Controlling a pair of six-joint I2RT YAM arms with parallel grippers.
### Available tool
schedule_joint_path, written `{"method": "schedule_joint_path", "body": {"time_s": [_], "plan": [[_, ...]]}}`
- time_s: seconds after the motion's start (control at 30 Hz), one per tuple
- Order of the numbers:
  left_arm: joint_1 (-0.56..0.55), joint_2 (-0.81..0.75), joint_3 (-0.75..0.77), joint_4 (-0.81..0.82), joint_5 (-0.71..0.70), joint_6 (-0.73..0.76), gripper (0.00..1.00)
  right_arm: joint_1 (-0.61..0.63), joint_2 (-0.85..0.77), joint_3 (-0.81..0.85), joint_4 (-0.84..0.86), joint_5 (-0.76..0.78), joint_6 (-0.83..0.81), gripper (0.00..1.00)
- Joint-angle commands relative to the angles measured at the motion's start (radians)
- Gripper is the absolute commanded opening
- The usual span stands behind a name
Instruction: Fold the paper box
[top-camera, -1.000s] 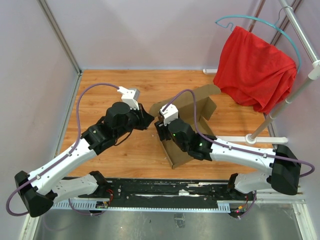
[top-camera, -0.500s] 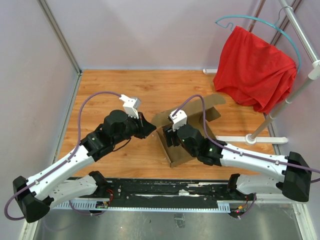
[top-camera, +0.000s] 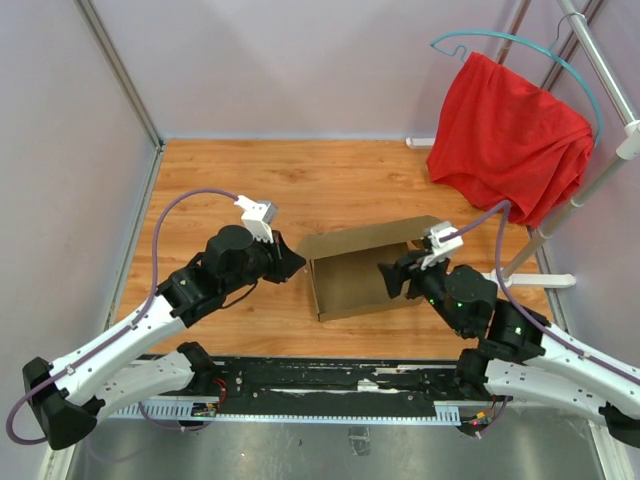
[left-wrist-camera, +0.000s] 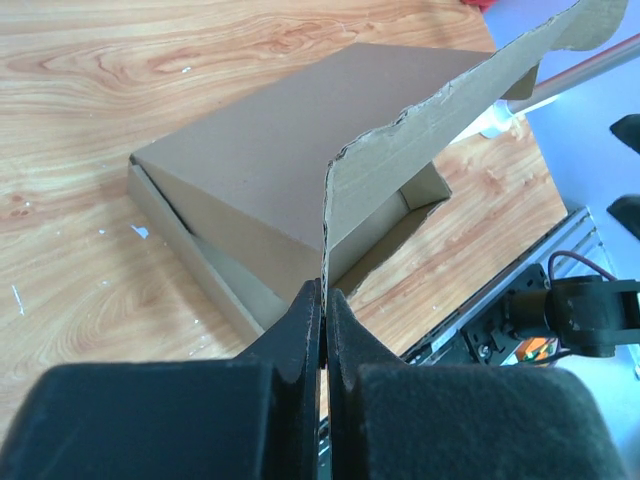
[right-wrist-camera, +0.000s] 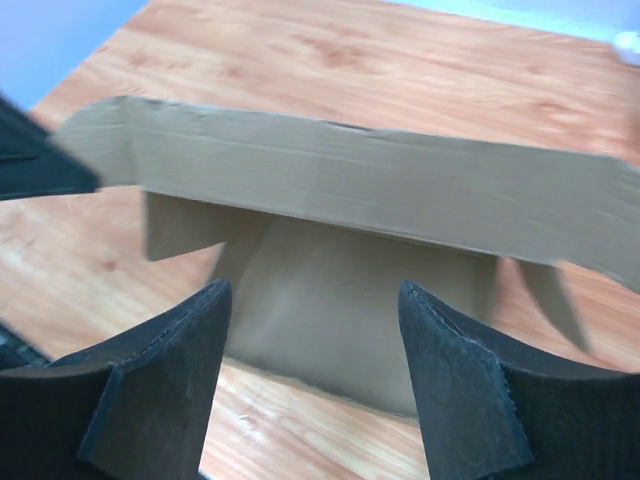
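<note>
**Lid panel half over the tray: left pinches, right stands open**

Table: wood-grain, and it carries everything.
Paper box: brown, lying on the table as a shallow open tray. A long panel rises from the box's far side and leans over the tray.
Left gripper: at the box's left end, fingers pressed together on the thin edge of the panel's side flap.
Right gripper: at the box's right end, jaws spread with nothing between them. Whether a finger touches the cardboard I cannot tell.

Judgement: the step in hand looks like bringing the panel down as a lid. The left should swing the pinched flap inward along its crease rather than pull, because that edge is ragged and thin. The right should press the panel down only once the flap points inside the box's left wall. Watch for the box sliding on the smooth wood.
</note>
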Motion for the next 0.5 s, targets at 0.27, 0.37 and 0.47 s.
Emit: {"method": "schedule_joint_path", "body": {"time_s": [0.27, 0.37, 0.47], "plan": [[-0.003, -0.014, 0.080, -0.036, -0.060, -0.015, 0.00, -0.008, -0.076, -0.110, -0.336, 0.407, 0.115, 0.69], [-0.003, -0.004, 0.108, -0.047, -0.070, -0.007, 0.00, -0.075, -0.055, -0.121, -0.330, 0.412, 0.117, 0.72], [-0.003, 0.011, 0.126, -0.054, -0.080, -0.001, 0.00, -0.240, -0.038, -0.131, -0.251, 0.253, 0.028, 0.75]]}}
